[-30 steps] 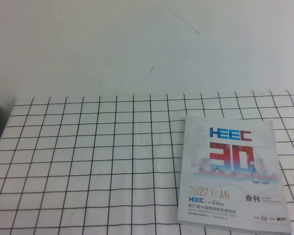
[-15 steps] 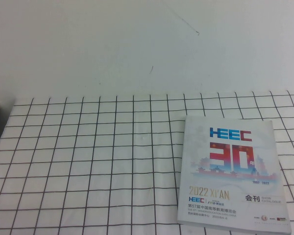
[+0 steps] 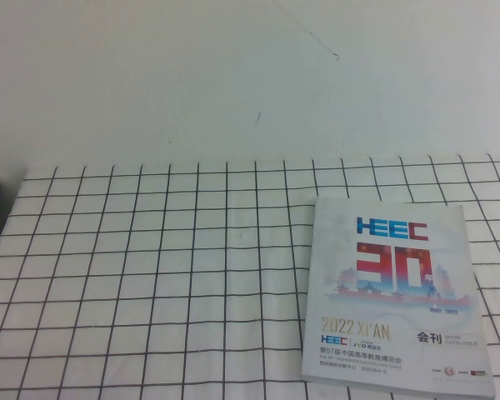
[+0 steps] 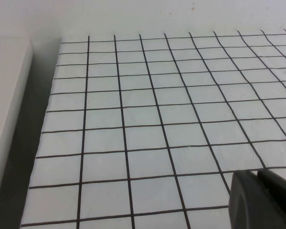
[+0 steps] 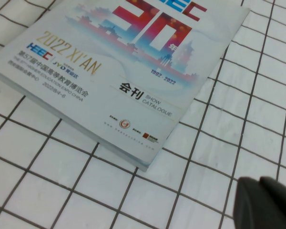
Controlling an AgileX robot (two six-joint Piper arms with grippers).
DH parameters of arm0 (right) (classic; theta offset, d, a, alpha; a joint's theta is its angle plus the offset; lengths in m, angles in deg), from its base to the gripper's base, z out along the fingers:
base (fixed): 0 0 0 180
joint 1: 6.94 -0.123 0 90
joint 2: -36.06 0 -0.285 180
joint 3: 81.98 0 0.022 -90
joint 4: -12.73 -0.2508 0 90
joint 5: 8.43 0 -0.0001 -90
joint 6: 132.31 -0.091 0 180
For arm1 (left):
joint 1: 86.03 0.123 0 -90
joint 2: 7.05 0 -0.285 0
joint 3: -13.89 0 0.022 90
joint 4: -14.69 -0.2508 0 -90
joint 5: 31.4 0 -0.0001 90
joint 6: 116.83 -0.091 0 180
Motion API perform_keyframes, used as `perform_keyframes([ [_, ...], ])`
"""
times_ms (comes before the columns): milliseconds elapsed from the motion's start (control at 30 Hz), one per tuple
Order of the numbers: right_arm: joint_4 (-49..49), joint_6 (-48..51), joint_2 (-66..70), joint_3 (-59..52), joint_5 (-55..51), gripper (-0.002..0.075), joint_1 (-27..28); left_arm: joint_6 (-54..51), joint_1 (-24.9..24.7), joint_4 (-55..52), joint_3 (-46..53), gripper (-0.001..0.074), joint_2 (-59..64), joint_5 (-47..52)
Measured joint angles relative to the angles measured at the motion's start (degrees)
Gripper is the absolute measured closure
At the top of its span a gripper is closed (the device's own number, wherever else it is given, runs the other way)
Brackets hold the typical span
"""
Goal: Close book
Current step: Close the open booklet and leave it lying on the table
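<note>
I see the book [image 3: 389,292] lying closed on the cloth [image 3: 150,250]. The left gripper [image 4: 260,193] is above bare cloth and the right gripper [image 5: 262,195] is near the book's corner. I cannot tell how open either one is.

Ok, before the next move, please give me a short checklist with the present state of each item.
1. Book closed, cover up: ok.
2. Book lies flat on cloth, on the robot's right: ok.
3. Left pincer above bare cloth, book not in its view: ok.
4. Right pincer above cloth beside book's corner, not touching: ok.
5. Nothing on the book: ok.
</note>
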Motion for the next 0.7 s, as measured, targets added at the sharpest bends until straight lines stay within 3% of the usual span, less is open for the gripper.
perform_keyframes([
  [267,4.0,0.0,-5.8,-7.0,6.3,0.0729,2.1,0.0,0.0,-0.1,0.0,0.0739,0.0,0.0],
  [533,4.3,-0.2,-19.8,-19.8,16.9,0.0729,12.9,0.0,0.0,-0.1,0.0,0.0739,0.0,0.0],
  [700,2.9,-0.4,-22.7,-21.0,17.8,0.0729,17.3,0.0,0.0,-0.1,0.0,0.0739,0.0,0.0],
])
